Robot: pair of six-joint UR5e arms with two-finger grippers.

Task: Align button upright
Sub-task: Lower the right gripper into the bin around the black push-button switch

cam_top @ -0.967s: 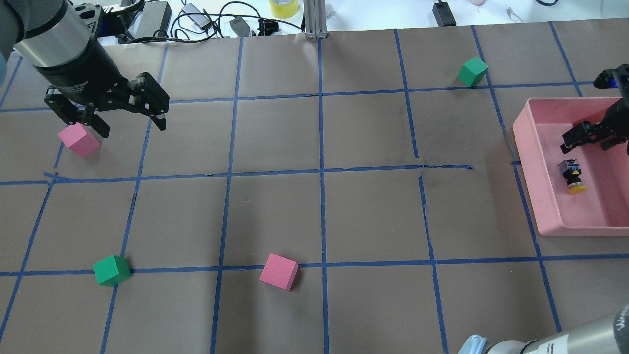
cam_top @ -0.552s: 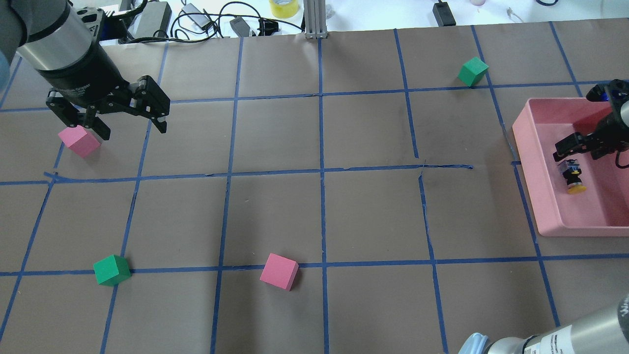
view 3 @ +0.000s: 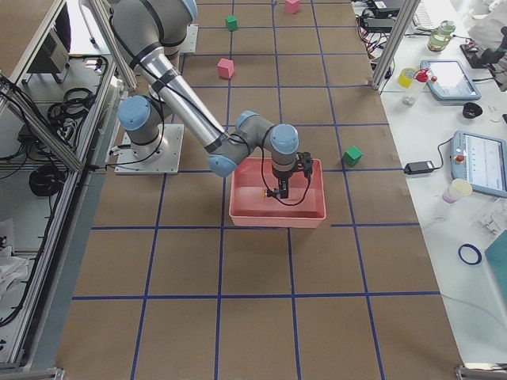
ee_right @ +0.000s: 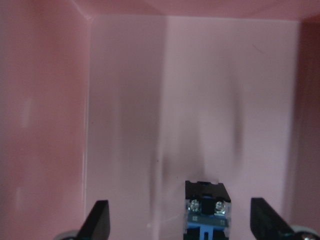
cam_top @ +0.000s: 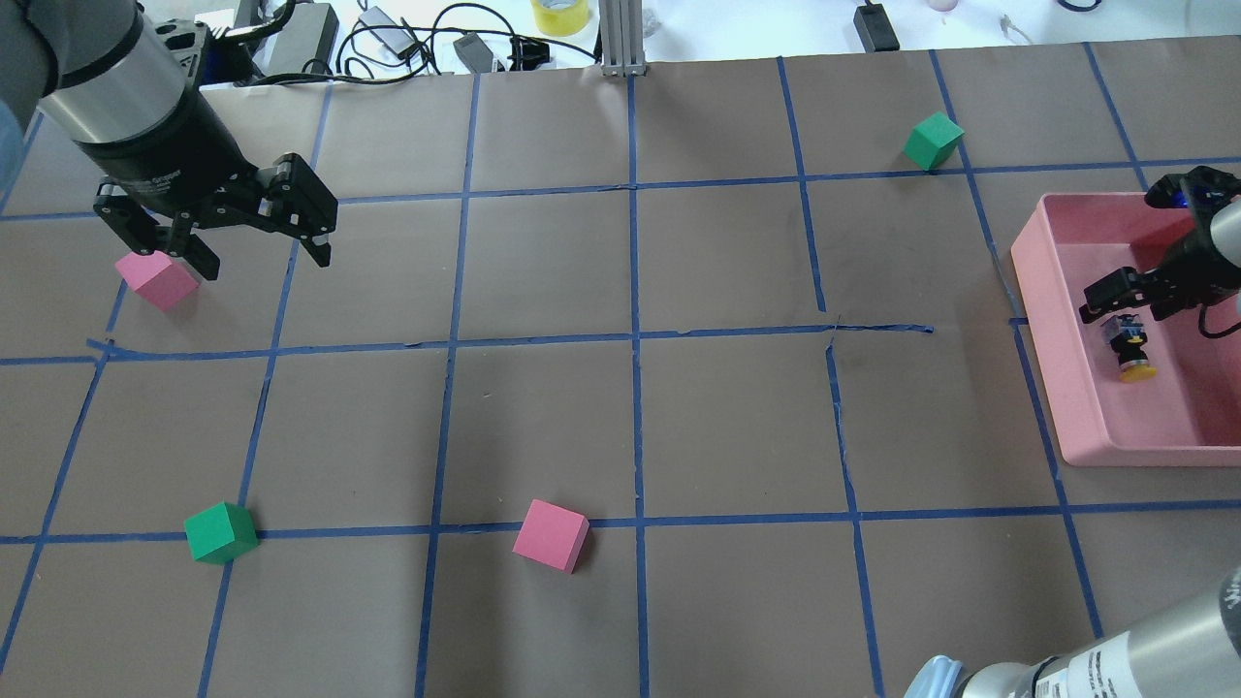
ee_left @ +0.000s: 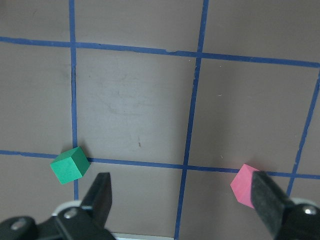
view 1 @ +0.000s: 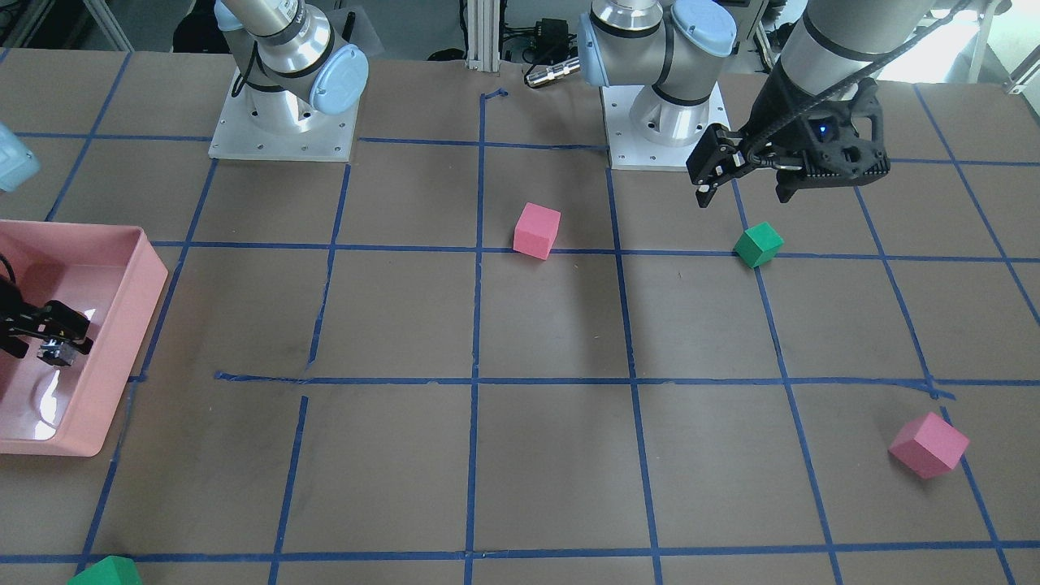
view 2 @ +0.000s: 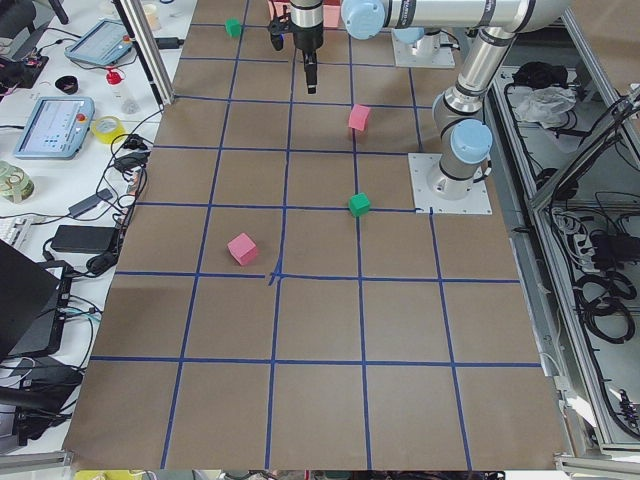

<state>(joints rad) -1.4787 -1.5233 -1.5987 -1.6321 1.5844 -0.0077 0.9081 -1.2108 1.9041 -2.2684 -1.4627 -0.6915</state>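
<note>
The button (cam_top: 1129, 347) lies on its side inside the pink tray (cam_top: 1042, 291), with its yellow cap toward the near edge and its black-grey base toward my right gripper (cam_top: 1125, 291). The right gripper is open and hovers over the base end. In the right wrist view the base (ee_right: 207, 207) sits between the two spread fingers (ee_right: 97, 222), and I cannot tell if they touch it. In the front-facing view the gripper (view 1: 49, 325) is just above the base (view 1: 55, 351). My left gripper (cam_top: 260, 250) is open and empty, far off beside a pink cube (cam_top: 155, 279).
A green cube (cam_top: 221, 532) and a pink cube (cam_top: 551, 535) lie near the front, and a green cube (cam_top: 934, 141) at the back right. The tray's walls (ee_right: 55, 100) close in around the right gripper. Cables and boxes lie past the table's far edge.
My right gripper has moved down inside the tray, over the button's base end. The left arm has stayed put. The button has not moved.
</note>
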